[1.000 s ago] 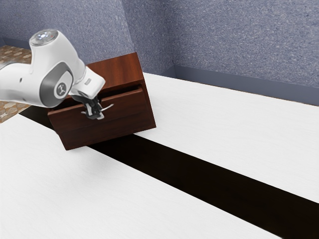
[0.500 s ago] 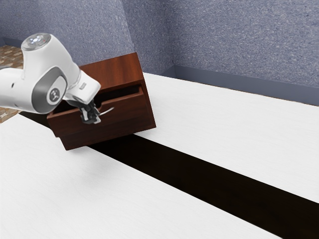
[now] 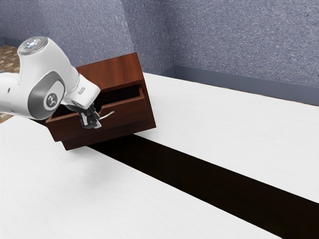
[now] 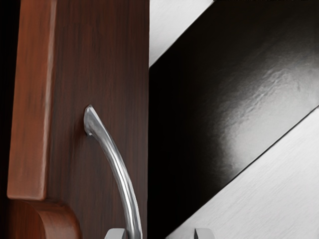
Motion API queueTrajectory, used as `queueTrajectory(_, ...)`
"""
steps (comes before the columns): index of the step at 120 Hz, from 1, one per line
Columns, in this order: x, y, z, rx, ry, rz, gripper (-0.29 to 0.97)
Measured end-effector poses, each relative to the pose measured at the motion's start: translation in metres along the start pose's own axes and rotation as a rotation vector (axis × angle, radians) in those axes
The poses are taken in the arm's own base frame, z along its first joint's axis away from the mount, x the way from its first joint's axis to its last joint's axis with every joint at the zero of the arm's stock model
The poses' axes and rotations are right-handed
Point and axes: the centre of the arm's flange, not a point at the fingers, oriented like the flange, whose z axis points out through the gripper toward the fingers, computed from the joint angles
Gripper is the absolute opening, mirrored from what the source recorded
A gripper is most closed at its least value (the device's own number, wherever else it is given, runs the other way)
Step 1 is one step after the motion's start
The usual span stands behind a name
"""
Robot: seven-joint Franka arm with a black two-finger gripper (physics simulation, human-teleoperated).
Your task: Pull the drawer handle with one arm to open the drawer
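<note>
- The black fingers (image 3: pixel 90 119) are parted. In the wrist view the 2 tips sit apart and the silver handle (image 4: pixel 117 172) runs down between them, snug against 1 tip (image 4: pixel 115 233), with a visible gap to the other. So it's hooked, not clamped from both sides.
- In the exterior view the fingers are at the handle's end toward that view's left, and the rest of the curved bar pokes out toward the view's right.
- The handle is bolted to the dark wood front of the drawer (image 3: pixel 123 106), and it bows out off the face.
- The drawer is out a little way. There's a dark slot above its front edge, under the top of the cabinet (image 3: pixel 113 69).
- The white arm (image 3: pixel 42 89) comes in from the exterior view's left and covers part of the drawer front.
- The cabinet sits skewed on the table (image 3: pixel 234 124), with its bottom edge across a wide black stripe (image 3: pixel 199 174).
- The stripe runs diagonally toward the exterior view's lower right. Flat white table lies on both sides, including in front of the drawer face.
- Farthest back, the table edge meets a grey-blue wall (image 3: pixel 224 35), and there's a patch of patterned floor (image 3: pixel 11 52) at the exterior view's upper left.
</note>
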Motion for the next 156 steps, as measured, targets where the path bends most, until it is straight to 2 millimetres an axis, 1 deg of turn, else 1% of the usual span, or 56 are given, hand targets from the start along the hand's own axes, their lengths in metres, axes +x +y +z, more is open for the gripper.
queueTrajectory(24, 0.001, 0.012, -0.005, -0.005, 0.006, 0.006, 0.1)
queueTrajectory(51, -0.004, 0.024, -0.012, -0.001, 0.012, 0.005, 0.09)
queueTrajectory(61, -0.002, 0.029, -0.014, -0.001, 0.015, 0.01, 0.09)
queueTrajectory(79, -0.001, 0.034, -0.019, 0.002, 0.023, 0.012, 0.08)
queueTrajectory(112, -0.001, 0.044, -0.023, 0.002, 0.025, 0.014, 0.09)
queueTrajectory(131, -0.004, 0.051, -0.03, 0.006, 0.027, 0.014, 0.08)
queueTrajectory(139, -0.006, 0.053, -0.037, 0.016, 0.032, 0.012, 0.09)
queueTrajectory(144, -0.007, 0.056, -0.046, 0.027, 0.038, 0.012, 0.09)
queueTrajectory(151, -0.01, 0.061, -0.074, 0.059, 0.052, 0.012, 0.13)
queueTrajectory(156, -0.009, 0.064, -0.107, 0.09, 0.065, 0.019, 0.18)
